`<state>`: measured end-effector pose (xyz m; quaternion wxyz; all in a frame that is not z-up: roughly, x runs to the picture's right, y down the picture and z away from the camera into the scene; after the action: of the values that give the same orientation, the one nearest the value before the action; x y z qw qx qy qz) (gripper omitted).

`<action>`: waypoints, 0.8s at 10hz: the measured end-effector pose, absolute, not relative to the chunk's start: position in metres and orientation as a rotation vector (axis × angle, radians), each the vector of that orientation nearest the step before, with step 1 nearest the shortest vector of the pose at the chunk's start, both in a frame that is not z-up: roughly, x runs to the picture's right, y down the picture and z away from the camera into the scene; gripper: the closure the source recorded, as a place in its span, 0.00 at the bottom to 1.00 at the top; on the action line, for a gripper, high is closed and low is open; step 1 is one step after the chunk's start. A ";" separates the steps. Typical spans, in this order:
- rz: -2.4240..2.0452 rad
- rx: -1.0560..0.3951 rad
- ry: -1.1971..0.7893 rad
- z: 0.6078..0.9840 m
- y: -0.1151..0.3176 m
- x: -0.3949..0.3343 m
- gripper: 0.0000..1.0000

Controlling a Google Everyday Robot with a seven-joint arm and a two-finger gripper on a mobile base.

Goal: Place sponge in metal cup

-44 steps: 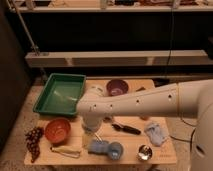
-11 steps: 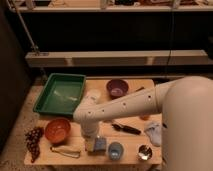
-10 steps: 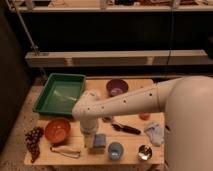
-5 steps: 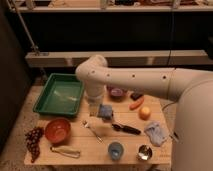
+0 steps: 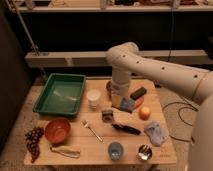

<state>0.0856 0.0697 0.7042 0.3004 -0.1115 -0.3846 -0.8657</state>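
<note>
My gripper (image 5: 121, 101) hangs from the white arm over the back middle of the wooden table (image 5: 95, 150). It is shut on the sponge (image 5: 128, 104), a blue-grey block lifted off the table just left of an orange (image 5: 144, 113). The metal cup (image 5: 145, 152), small and shiny, stands upright at the front right edge, well in front of the gripper and a little to its right. A light blue plastic cup (image 5: 115, 150) stands to the left of the metal cup.
A white cup (image 5: 93, 97) and a green tray (image 5: 61, 93) lie left of the gripper. A black block (image 5: 138, 93), a pale blue rag (image 5: 156, 132), a black-handled utensil (image 5: 125, 128), a fork (image 5: 91, 130), a red bowl (image 5: 57, 130) and grapes (image 5: 32, 142) share the table.
The arm has risen from the table's front with the sponge and swung to the back, then a little to the right. The spot beside the light blue cup is now bare.
</note>
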 end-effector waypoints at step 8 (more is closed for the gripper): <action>-2.148 -0.316 -1.002 0.673 0.137 0.099 1.00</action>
<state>0.0993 0.1369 0.6728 0.3664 -0.1230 -0.3899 -0.8358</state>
